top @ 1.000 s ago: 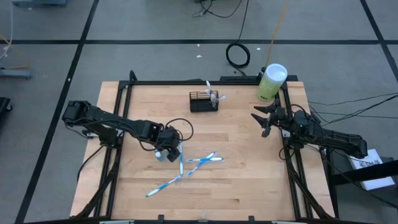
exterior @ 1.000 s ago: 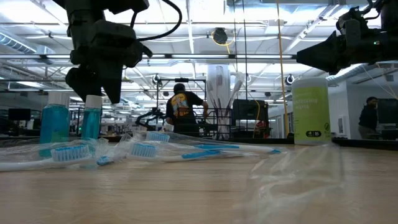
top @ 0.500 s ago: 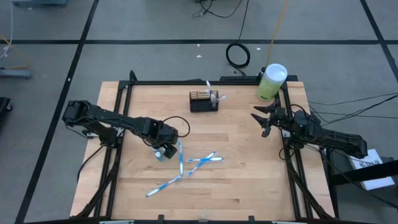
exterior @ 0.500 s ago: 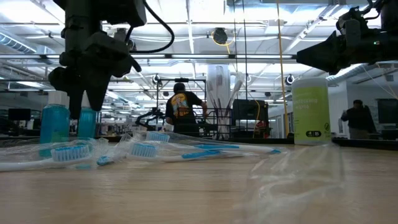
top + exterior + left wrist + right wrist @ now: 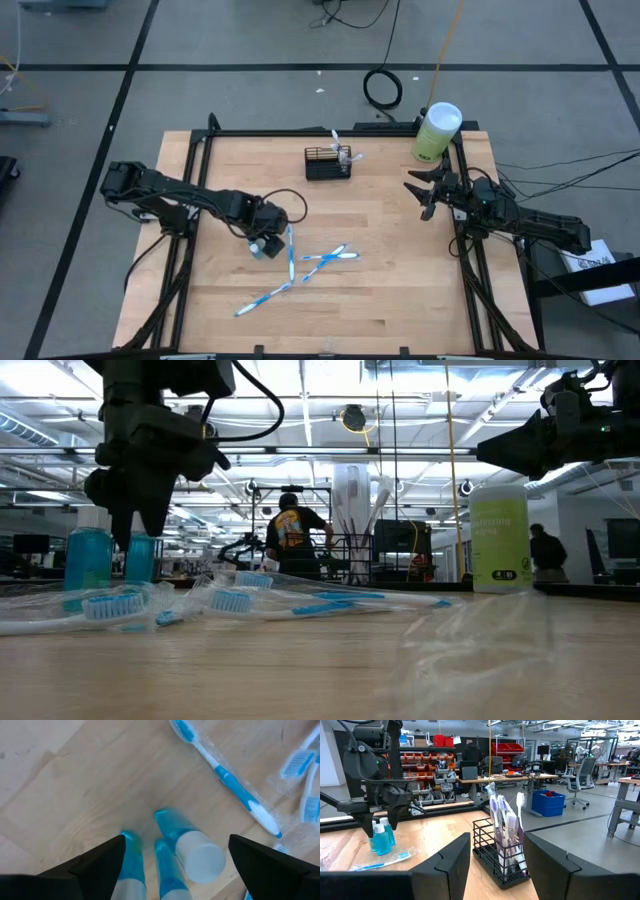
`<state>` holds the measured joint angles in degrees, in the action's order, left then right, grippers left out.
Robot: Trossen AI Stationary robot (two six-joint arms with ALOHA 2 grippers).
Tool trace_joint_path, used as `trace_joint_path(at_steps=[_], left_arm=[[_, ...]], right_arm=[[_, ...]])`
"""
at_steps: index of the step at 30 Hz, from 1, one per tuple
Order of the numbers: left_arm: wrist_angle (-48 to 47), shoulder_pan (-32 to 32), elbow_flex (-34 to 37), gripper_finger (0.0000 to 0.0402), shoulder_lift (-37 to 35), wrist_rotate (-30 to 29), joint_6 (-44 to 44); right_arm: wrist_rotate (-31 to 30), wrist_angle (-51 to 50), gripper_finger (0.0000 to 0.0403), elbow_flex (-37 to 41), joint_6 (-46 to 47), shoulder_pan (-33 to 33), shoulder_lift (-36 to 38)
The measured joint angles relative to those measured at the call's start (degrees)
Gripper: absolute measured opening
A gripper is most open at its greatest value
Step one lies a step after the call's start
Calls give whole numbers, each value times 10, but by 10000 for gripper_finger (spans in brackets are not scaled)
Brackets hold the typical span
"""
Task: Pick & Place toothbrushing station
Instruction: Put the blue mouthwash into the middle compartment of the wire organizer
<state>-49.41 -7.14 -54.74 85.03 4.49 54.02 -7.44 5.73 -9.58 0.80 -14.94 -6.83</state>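
Observation:
The toothbrushing station, a small black wire-mesh basket [image 5: 328, 163], stands on its base at the table's far middle. In the right wrist view [image 5: 500, 855] it holds several upright toothbrushes [image 5: 506, 817]. My left gripper [image 5: 264, 231] is open and points down over three small blue bottles with white caps [image 5: 187, 847] at the table's left middle. Its fingers stand on either side of the bottles. My right gripper [image 5: 424, 193] is open and empty above the table's far right, facing the basket.
Several wrapped blue-and-white toothbrushes [image 5: 318, 259] lie on the table's middle and near left. A tall pale-green cylinder with a white lid [image 5: 437, 131] stands at the far right corner. A black frame [image 5: 200, 160] runs along the table's edges. People move in the room behind.
My left gripper has gone a little toward the table's left edge, still open, and now stands over the bottles.

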Motion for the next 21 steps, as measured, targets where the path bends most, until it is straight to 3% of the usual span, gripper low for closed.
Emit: trace_joint_path(at_steps=[11, 16, 21], left_arm=[[0, -5, 0, 265, 0, -1, -166], [3, -5, 0, 245, 0, -1, -233], [49, -5, 0, 242, 0, -2, -244]], right_arm=[[0, 0, 171, 0, 0, 0, 0], [0, 0, 171, 0, 0, 0, 0], [0, 0, 171, 0, 0, 0, 0]])
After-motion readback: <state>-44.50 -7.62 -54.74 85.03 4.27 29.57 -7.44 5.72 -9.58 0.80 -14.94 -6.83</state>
